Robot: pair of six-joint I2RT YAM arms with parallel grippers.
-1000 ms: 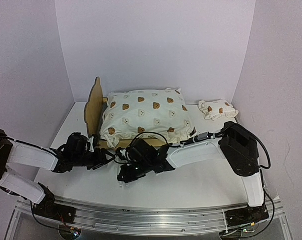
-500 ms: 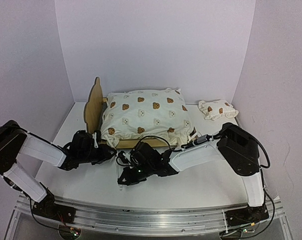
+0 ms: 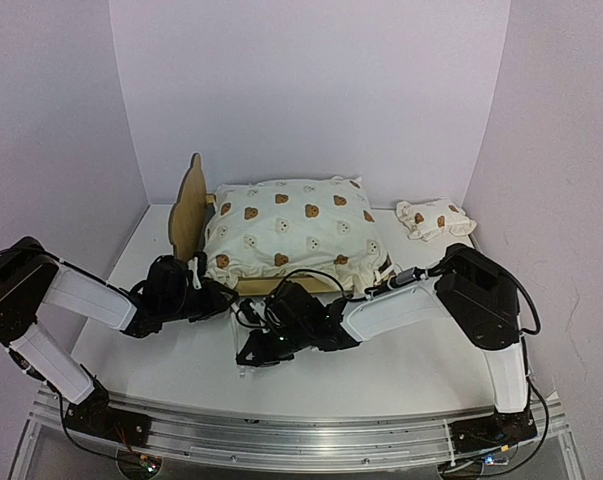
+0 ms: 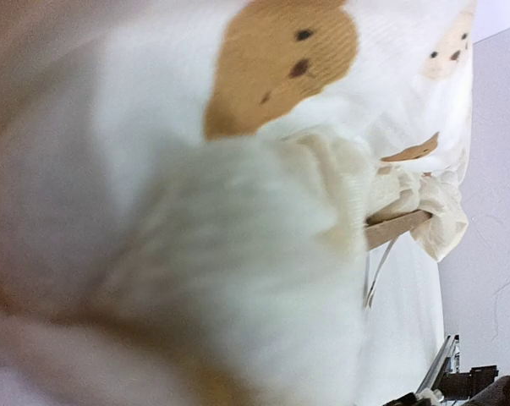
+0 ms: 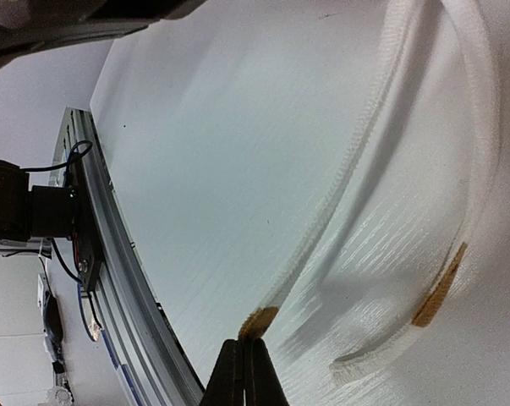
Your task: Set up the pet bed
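The left gripper (image 3: 219,298) is pushed up against the 7 o'clock corner of the pet bed (image 3: 259,287). This is a small bed of light wood with a puffy cream cushion (image 3: 291,230) that has brown bears printed on it. The gripper's own camera sees mostly soft cream cloth, very close and blurry. I cannot tell if its fingers are spread or squeezing.

The bed sits toward 12 o'clock on the white table (image 3: 401,370). Its flat wooden headboard with bear ears (image 3: 188,210) stands up at the bed's 9 o'clock end. The cushion lies on top and hangs over the wood a bit.

The right gripper (image 5: 244,351) is low over the table at the bed's 6 o'clock side, just beside it. Its two fingers are pressed tight together. They look to be pinching the brown tip of a thin white cloth strip (image 5: 258,321), and the strip curls away across the table.

A little bear-print pillow (image 3: 436,220) lies alone at the bed's 3 o'clock side, near the wall.
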